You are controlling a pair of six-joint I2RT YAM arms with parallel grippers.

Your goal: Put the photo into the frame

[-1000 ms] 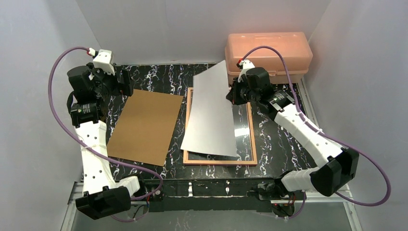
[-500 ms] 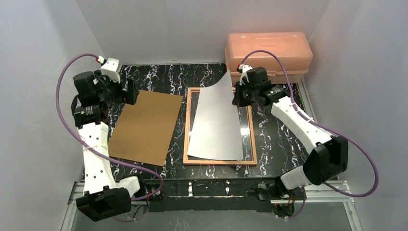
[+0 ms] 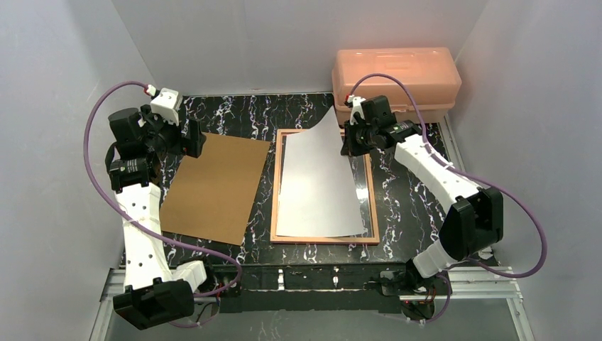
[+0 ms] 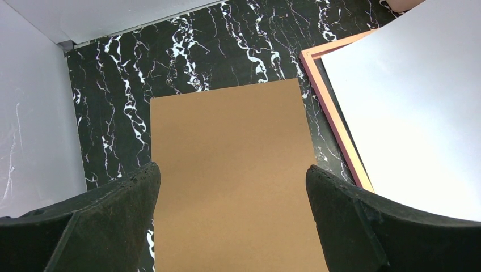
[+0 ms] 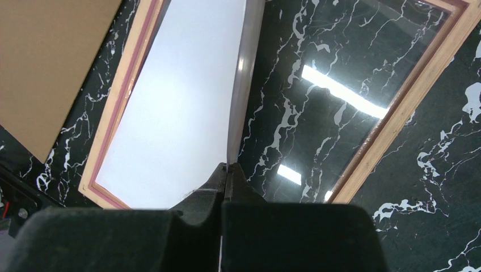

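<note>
Above the black marble desk [image 3: 241,114], the right tool [image 5: 228,168] pinches the photo [image 3: 316,192] by its raised right edge, white back up, its near edge lying inside the frame [image 3: 319,241]; lowering it slowly and square should seat it. The left tool [image 4: 231,175] gapes over the backing board [image 4: 232,130].

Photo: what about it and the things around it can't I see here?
- Photo picture side: turned away in every view; only the white back shows.
- Frame far right corner: top view, hidden by the right arm.
- Board near end: left wrist view, cut off by the bottom edge.
</note>
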